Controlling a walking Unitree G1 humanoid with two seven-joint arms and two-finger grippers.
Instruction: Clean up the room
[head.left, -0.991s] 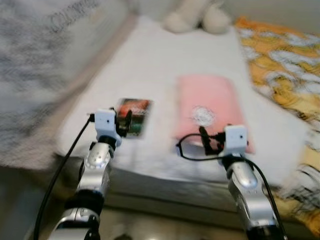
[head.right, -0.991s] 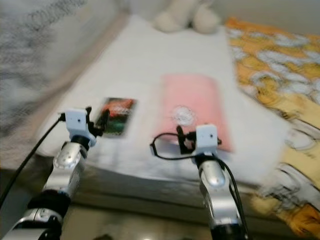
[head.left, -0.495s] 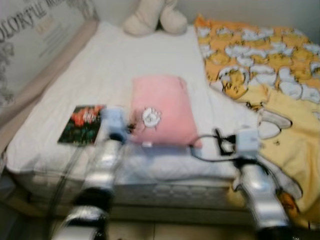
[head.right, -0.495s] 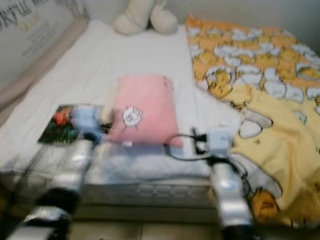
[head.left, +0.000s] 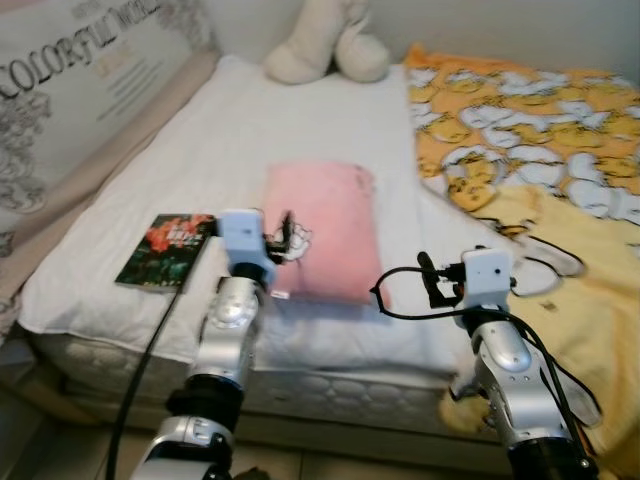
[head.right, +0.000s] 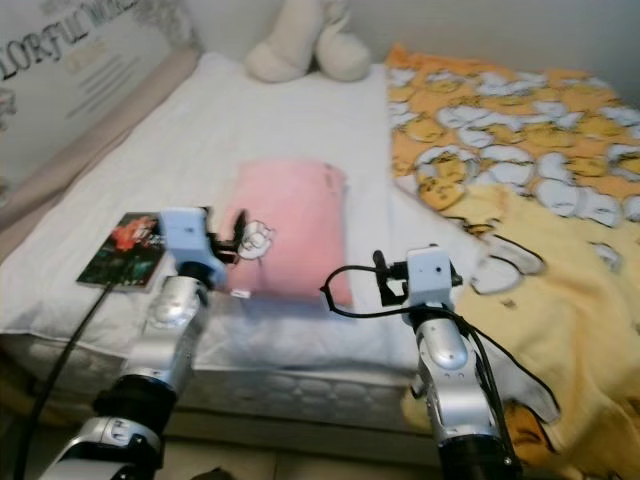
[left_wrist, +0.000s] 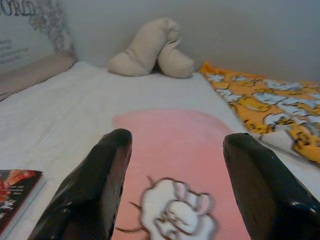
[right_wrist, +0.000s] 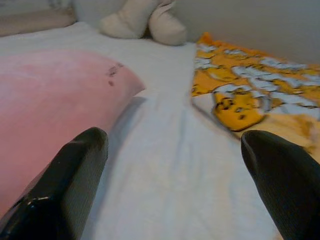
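Pink pillow (head.left: 322, 230) on white bed (head.left: 250, 130), book (head.left: 166, 250) beside it

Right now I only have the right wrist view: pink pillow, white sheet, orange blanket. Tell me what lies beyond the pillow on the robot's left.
Observer: A book with a dark cover lies flat on the white sheet, to the left of the pink pillow and near the mattress edge.
Operator: Say where the left gripper is.
Observer: The left gripper is open and hovers above the pillow's near end, over its white cartoon print.
Operator: Describe the blanket's near end.
Observer: The orange blanket turns to plain yellow fabric that hangs over the bed's front edge beside the right arm.
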